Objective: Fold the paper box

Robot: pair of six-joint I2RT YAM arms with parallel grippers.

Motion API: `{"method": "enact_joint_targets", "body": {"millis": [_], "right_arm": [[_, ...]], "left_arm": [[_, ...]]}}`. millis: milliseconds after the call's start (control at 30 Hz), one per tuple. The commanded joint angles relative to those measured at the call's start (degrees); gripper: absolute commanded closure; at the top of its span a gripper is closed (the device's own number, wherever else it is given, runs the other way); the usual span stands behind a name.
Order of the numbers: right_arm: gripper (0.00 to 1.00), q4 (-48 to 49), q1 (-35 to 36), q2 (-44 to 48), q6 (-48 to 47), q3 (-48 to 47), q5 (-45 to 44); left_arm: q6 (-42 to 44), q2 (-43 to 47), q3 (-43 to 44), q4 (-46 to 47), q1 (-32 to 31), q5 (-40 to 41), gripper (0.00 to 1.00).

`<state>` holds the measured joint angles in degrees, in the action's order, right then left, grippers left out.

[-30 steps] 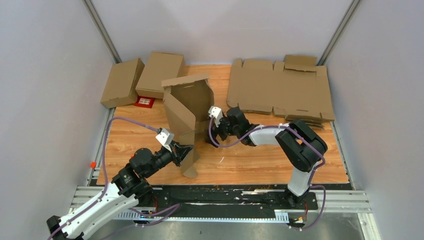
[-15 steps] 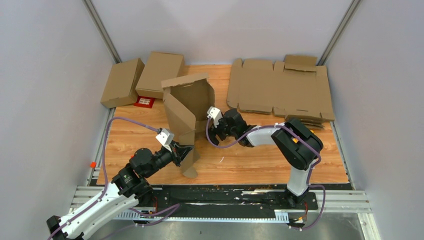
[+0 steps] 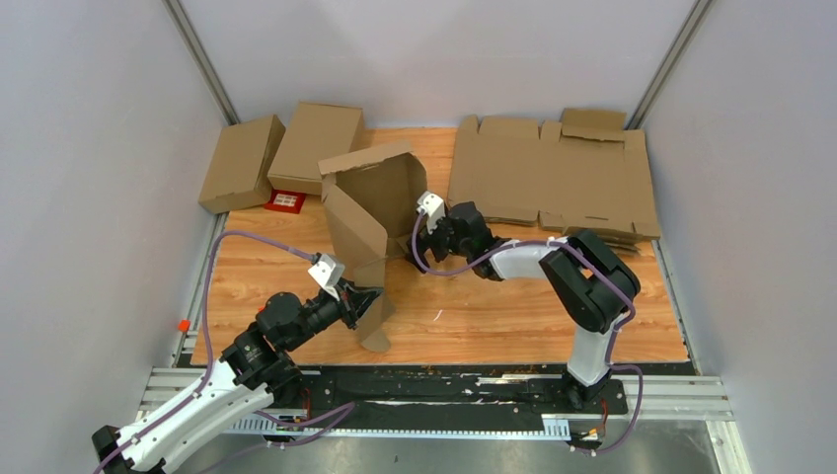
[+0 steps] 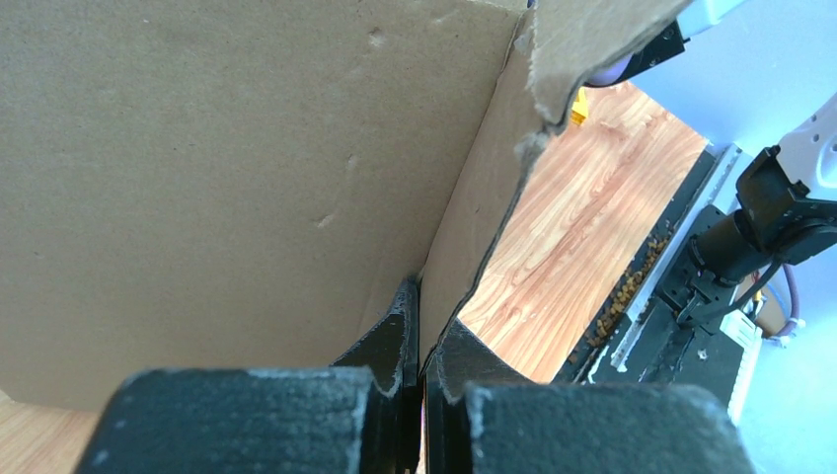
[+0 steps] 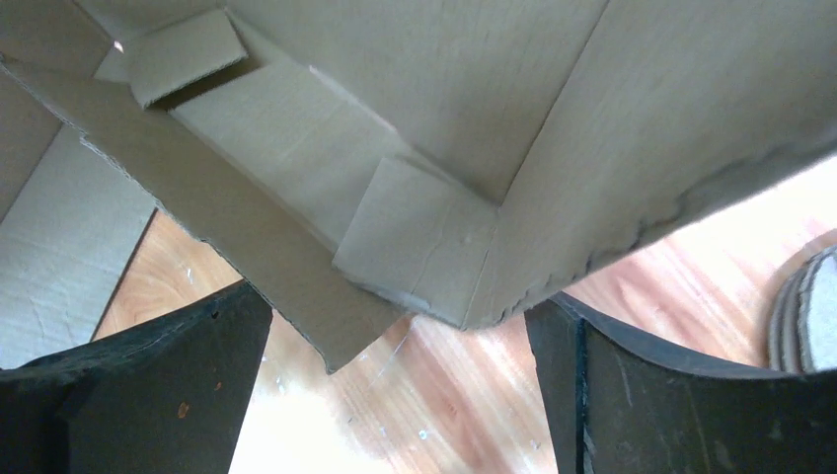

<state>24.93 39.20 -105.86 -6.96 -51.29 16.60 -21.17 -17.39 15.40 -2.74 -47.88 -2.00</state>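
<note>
The paper box (image 3: 370, 212), plain brown cardboard, stands half formed and upright in the middle of the table, with its flaps open. My left gripper (image 3: 367, 299) is shut on the box's near lower flap. In the left wrist view, the gripper (image 4: 422, 326) pinches the flap's edge, with the box wall (image 4: 247, 148) filling the upper left of the view. My right gripper (image 3: 422, 237) is open at the box's lower right side. In the right wrist view, a bottom corner of the box (image 5: 444, 118) hangs just ahead of the gap between the spread jaws of the gripper (image 5: 400, 326), and it is not gripped.
Two closed brown boxes (image 3: 242, 161) (image 3: 316, 146) lie at the back left, with a small red card (image 3: 286, 201) beside them. A wide stack of flat notched cardboard sheets (image 3: 553, 178) lies at the back right. Grey walls enclose the table, and a metal rail (image 3: 444, 390) runs along the near edge.
My right gripper has moved a little farther back along the box's right side, and the box's top has shifted slightly. The left arm has not moved.
</note>
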Motion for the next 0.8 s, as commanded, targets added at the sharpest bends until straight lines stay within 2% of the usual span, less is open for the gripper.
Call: {"method": "enact_joint_targets", "body": {"millis": [0, 167, 333, 533, 700, 767], "right_arm": [[0.0, 2.34, -0.4, -1.41, 1.11, -3.08, 0.55], [0.01, 2.08, -0.42, -2.37, -0.77, -4.54, 1.77], [0.27, 1.89, -0.28, -3.79, 0.76, -5.91, 4.16], [0.31, 2.65, 2.39, -4.06, 2.82, -5.76, 1.37], [0.5, 1.7, 3.73, -5.36, 5.91, -7.12, -2.09], [0.54, 1.36, 3.77, -5.9, 7.93, -7.65, -2.33]], "left_arm": [[-2.63, -0.97, 0.64, -4.83, 0.06, -1.34, 1.0], [-2.51, -1.01, 0.59, -4.88, 0.07, -1.37, 1.0], [-2.56, -1.06, 0.39, -4.51, 0.06, -1.36, 1.0], [-2.65, -1.36, 0.06, -3.84, 0.07, -1.69, 1.0], [-2.65, -1.99, 0.01, -3.41, 0.07, -2.17, 1.0], [-2.56, -1.95, -0.02, -3.49, 0.07, -2.2, 1.0]]}}
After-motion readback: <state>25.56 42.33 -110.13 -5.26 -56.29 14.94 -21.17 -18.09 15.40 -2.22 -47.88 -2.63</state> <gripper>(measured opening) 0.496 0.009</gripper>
